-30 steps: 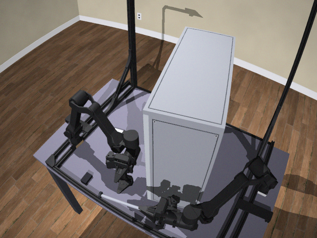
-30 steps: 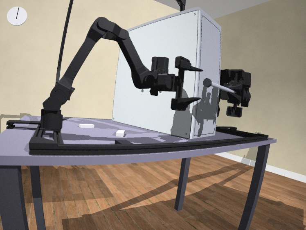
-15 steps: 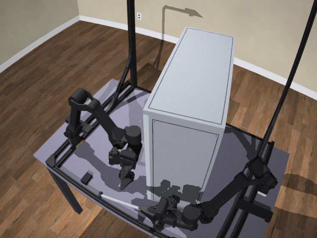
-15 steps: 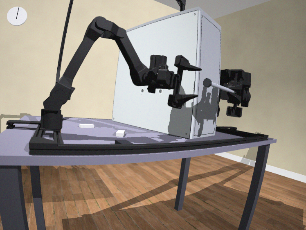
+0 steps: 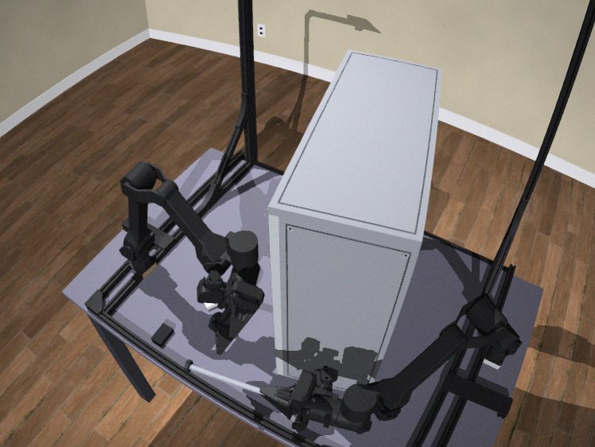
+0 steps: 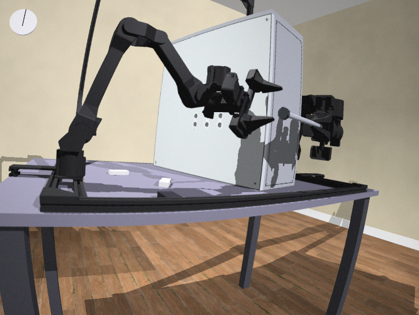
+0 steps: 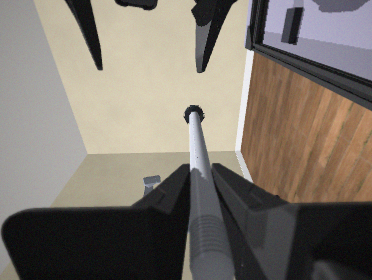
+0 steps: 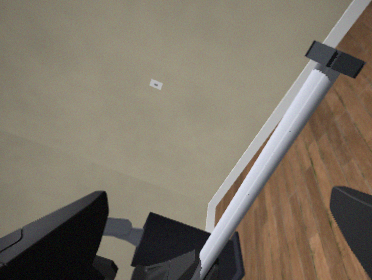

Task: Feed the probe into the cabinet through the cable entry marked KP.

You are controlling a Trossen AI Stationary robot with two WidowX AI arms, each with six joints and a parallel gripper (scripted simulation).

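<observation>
The probe, a white rod (image 5: 223, 377) (image 6: 305, 119) (image 7: 200, 145) (image 8: 280, 145) with a dark head (image 5: 188, 365) (image 6: 283, 112) (image 7: 193, 114) (image 8: 335, 59), is in the air past the cabinet's narrow end. My left gripper (image 5: 263, 391) (image 6: 321, 128) is shut on its tail end. My right gripper (image 6: 277, 103) (image 7: 155, 71) (image 8: 217, 198) is wide open and empty, close to the head but not around it. The tall grey cabinet (image 5: 346, 288) (image 6: 217, 145) has several round holes in its broad face in the exterior view. Their markings are unreadable, and my right arm covers part of that face.
White blocks (image 6: 118, 172) (image 6: 164, 182) and a dark block (image 5: 162, 333) (image 7: 292, 25) lie on the table on my right arm's side. A black rail (image 6: 135, 204) runs along the table edge. Black posts (image 5: 246, 71) rise behind. A round dial (image 6: 23, 22) hangs on the wall.
</observation>
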